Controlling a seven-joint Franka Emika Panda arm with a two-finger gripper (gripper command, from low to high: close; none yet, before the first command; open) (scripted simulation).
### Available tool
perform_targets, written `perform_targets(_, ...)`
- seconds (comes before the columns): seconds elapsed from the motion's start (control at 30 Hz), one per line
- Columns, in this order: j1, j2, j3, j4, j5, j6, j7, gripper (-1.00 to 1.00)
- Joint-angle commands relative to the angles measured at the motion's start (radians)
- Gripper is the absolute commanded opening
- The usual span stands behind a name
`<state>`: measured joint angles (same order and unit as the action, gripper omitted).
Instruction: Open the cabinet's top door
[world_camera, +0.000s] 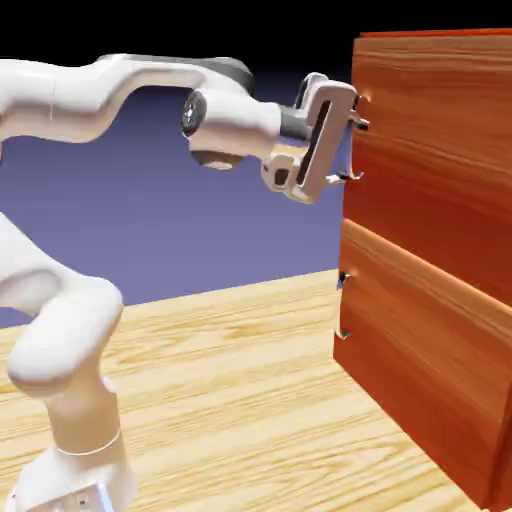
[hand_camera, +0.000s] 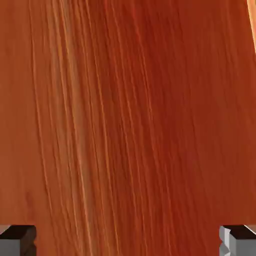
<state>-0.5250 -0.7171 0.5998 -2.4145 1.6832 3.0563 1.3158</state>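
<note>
Our open gripper (world_camera: 345, 150) at the top door's upright handle (world_camera: 355, 150)
We see the top door (world_camera: 430, 140) above the lower panel (world_camera: 420, 350), its face toward the exterior view's left.

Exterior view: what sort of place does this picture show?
Probably a simulated robot test scene: a white robot arm stands on a pale wood-grain table, facing a reddish-brown cabinet, before a plain blue-violet backdrop.

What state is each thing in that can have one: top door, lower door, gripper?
Top door: closed, its front panel flush with the cabinet.
Lower door: closed.
Gripper: open, fingers wide apart, nothing between the tips.
</note>
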Motion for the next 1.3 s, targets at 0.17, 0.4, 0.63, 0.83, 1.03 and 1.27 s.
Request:
perform_targets(0.17, -0.083, -0.023, 0.093, 0.061, 0.261, 0.003, 0.089, 0.00)
perform_targets(0.4, -0.180, -0.049, 0.202, 0.133, 0.566, 0.007, 0.193, 0.00)
perform_targets(0.63, -0.278, -0.076, 0.310, 0.204, 0.870, 0.010, 0.297, 0.00)
perform_targets(0.83, -0.361, -0.099, 0.403, 0.266, 1.131, 0.013, 0.386, 0.00)
perform_targets(1.03, -0.491, -0.067, 0.502, 0.356, 1.205, 0.002, 0.401, 0.00)
perform_targets(1.27, -0.503, -0.019, 0.508, 0.373, 1.213, -0.024, 0.358, -1.00)
